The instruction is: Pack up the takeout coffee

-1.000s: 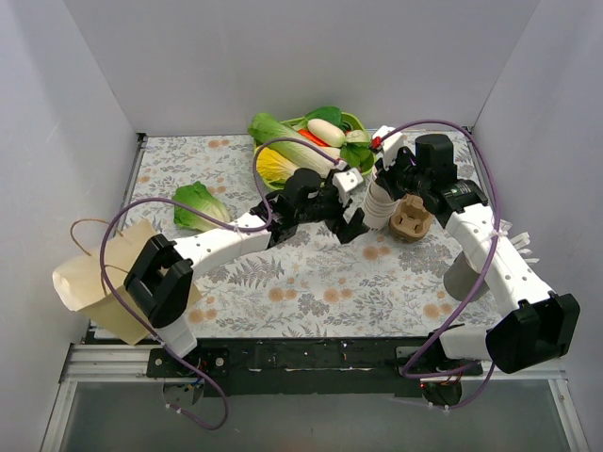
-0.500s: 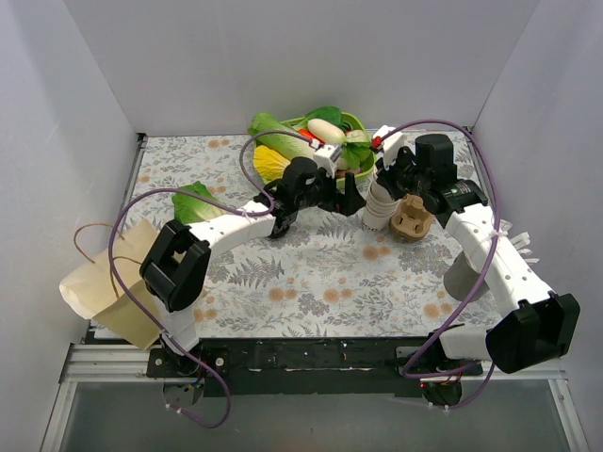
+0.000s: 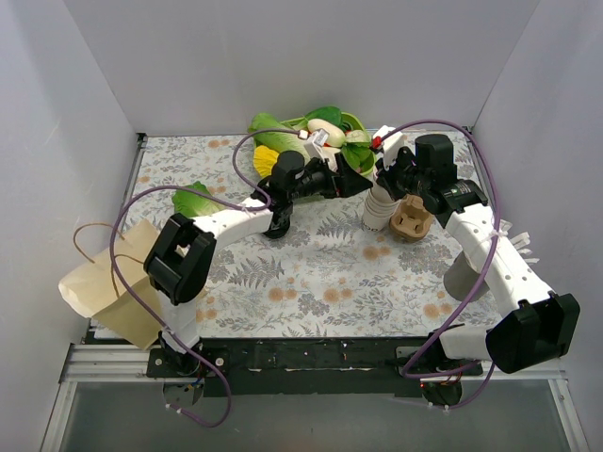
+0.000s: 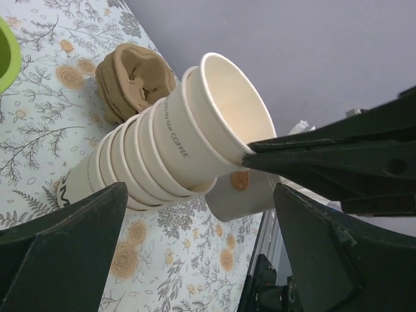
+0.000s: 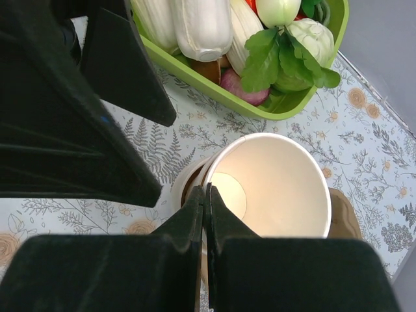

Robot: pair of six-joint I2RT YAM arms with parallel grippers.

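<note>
A stack of lidless cream paper cups [image 3: 379,205] stands tilted at the back right of the table; it also shows in the left wrist view [image 4: 169,149]. My right gripper [image 3: 385,181] is shut on the rim of the top cup [image 5: 273,185], one finger inside it and one outside [image 5: 205,190]. My left gripper [image 3: 356,185] is open just left of the stack, its fingers [image 4: 71,247] spread wide on either side and not touching it. No cup with a black lid shows in any view.
Brown cardboard cup carriers [image 3: 412,222] lie right of the stack. A green tray [image 5: 260,107] of vegetables sits behind it. A grey cup [image 3: 462,275] stands at the right, a lettuce leaf [image 3: 198,202] at the left, and a paper bag [image 3: 99,282] at the front left edge.
My left arm has swung back and up, bringing its open gripper from in front of the stack to beside its top. The right arm has held still.
</note>
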